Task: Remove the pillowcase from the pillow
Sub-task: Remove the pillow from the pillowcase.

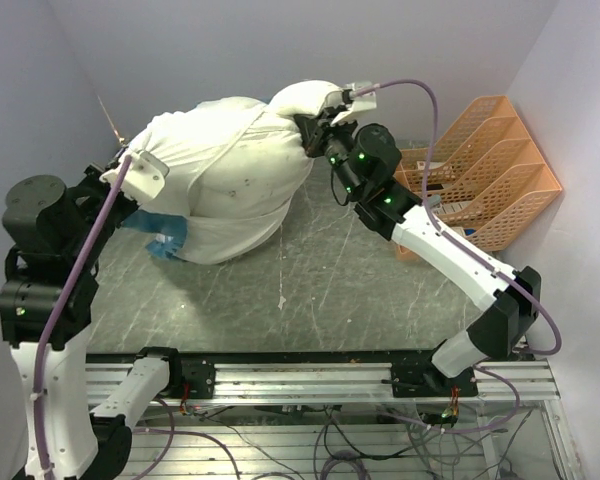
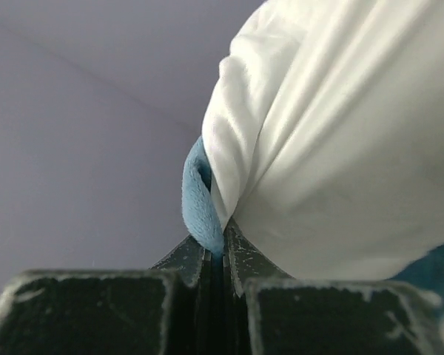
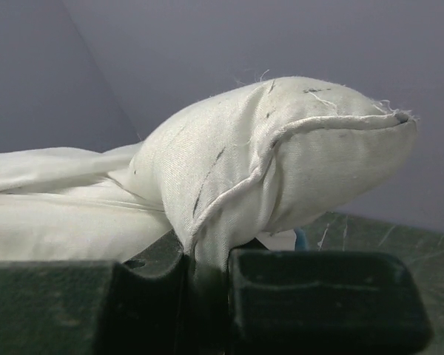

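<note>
Left pincer [image 2: 223, 248], 9 o'clock, grips pillowcase [image 2: 200, 200] hem; right pincer [image 3: 207, 259], 1 o'clock, grips pillow [image 3: 296, 155] corner; draw apart steadily.

The pillowcase [image 2: 333, 148] is white on its exposed side, with a teal edge [image 2: 198, 200]. The pillow [image 3: 281, 163] is off-white with small dark specks. The table [image 1: 330, 285] is grey-green, marbled with pale streaks. The rack [image 1: 495, 165] is orange. The cables [image 1: 432, 100] are lilac. The arms [image 1: 450, 255] are black and white, with green lights [image 1: 360, 160].
</note>
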Action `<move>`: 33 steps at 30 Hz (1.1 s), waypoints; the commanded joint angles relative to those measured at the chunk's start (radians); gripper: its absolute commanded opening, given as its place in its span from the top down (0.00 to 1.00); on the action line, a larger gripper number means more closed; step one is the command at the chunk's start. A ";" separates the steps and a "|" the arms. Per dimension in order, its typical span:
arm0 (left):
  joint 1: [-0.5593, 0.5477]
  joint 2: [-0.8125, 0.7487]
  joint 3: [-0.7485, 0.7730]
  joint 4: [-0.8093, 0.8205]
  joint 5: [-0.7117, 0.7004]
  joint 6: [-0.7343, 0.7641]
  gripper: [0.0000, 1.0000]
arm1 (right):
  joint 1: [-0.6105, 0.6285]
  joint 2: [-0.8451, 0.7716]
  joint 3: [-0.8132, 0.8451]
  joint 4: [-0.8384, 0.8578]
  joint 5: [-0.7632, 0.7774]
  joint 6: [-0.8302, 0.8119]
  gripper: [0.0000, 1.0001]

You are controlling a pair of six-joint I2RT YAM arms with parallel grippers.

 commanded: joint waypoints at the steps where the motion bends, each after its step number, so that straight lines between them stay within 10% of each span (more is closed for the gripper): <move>1: 0.009 -0.008 -0.126 0.209 -0.277 0.054 0.93 | -0.115 -0.074 -0.079 0.070 -0.025 0.093 1.00; 7: 0.010 0.016 -0.288 0.212 -0.210 -0.025 0.89 | -0.152 -0.130 -0.134 0.096 -0.081 0.152 1.00; 11: 0.009 0.069 -0.229 0.074 0.039 -0.126 0.05 | -0.145 -0.136 -0.099 0.100 -0.141 0.202 1.00; 12: 0.010 0.083 -0.184 0.051 0.117 -0.162 0.01 | -0.139 -0.132 -0.082 0.096 -0.155 0.211 1.00; 18: 0.009 0.153 0.211 -0.091 0.595 -0.284 0.00 | -0.078 -0.094 0.024 0.096 -0.202 0.255 1.00; 22: 0.009 0.106 0.133 -0.045 0.866 -0.335 0.00 | 0.048 -0.037 0.107 0.100 -0.147 0.211 1.00; 29: 0.009 0.097 -0.037 -0.219 0.862 -0.195 0.01 | 0.195 0.116 0.339 0.032 -0.041 0.120 1.00; 33: 0.009 -0.012 -0.229 -0.051 0.750 -0.226 0.00 | 0.228 0.158 0.385 0.022 -0.027 0.100 1.00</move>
